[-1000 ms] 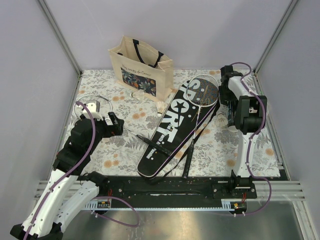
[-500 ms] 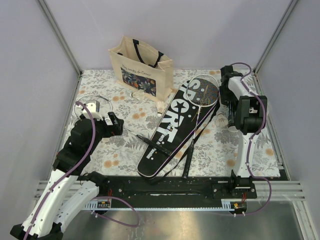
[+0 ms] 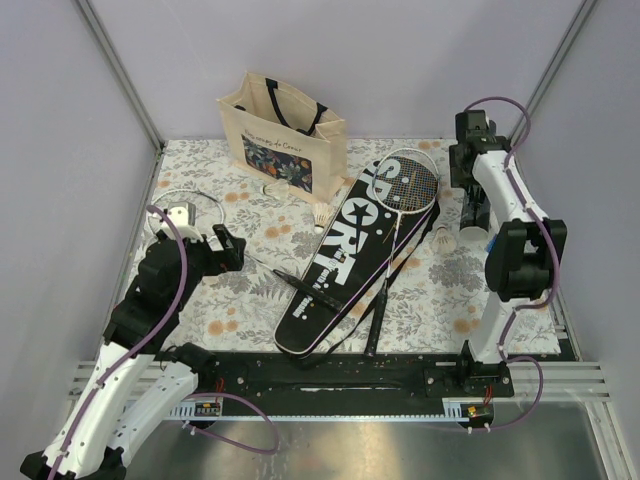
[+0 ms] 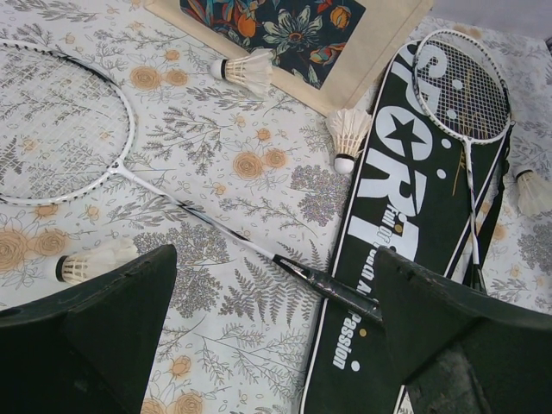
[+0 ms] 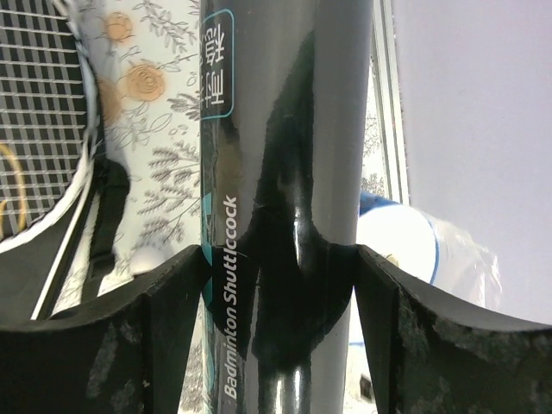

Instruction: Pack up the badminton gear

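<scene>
The right tool (image 5: 280, 259) pinches the long glossy black shuttlecock tube (image 5: 285, 129) at the floral desk's (image 3: 440, 300) right edge, beside a blue-and-white roll (image 5: 405, 241). The left tool (image 4: 274, 253) hangs spread wide above the handle of a thin white-framed racket (image 4: 60, 121), left of the large black "SPORT" racket cover (image 4: 388, 198).

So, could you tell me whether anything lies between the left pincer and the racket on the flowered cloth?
Nothing visible does. The left pincer hangs open over the racket, whose black handle shows bare in the gap. One shuttlecock lies beside the pincer, off the shaft and out of the way.
</scene>
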Robot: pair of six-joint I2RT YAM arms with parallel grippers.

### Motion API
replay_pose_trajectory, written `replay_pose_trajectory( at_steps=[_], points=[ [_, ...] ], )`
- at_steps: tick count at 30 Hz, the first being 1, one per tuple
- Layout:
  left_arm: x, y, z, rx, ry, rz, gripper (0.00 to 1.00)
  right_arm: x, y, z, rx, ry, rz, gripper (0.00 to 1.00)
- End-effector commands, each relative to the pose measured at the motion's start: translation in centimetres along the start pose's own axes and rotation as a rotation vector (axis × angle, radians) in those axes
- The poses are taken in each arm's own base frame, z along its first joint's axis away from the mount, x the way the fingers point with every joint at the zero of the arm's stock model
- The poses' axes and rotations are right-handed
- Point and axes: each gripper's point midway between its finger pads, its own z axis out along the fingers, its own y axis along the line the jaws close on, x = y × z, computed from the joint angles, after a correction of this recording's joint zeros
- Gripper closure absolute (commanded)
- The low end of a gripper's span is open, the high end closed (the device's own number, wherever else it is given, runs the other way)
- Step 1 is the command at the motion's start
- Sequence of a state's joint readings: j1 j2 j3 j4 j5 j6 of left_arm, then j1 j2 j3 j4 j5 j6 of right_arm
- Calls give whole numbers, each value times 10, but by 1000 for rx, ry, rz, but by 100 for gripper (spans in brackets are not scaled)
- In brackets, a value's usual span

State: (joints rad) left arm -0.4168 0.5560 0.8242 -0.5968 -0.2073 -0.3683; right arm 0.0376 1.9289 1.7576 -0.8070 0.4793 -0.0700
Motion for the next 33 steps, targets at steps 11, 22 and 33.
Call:
replay_pose_trajectory(
  at_steps=[11, 22, 33],
  points=[
    [-11, -85, 2, 396, 43, -245, 3, 16, 39, -167, -380, -334, 247, 53],
    [-60, -151, 21, 669, 29, -382, 1, 38, 108, -315, -1084, -591, 345, 58],
    [-57, -189, 16, 906, 42, -422, 1, 65, 190, -401, -1509, -612, 283, 58]
  ],
)
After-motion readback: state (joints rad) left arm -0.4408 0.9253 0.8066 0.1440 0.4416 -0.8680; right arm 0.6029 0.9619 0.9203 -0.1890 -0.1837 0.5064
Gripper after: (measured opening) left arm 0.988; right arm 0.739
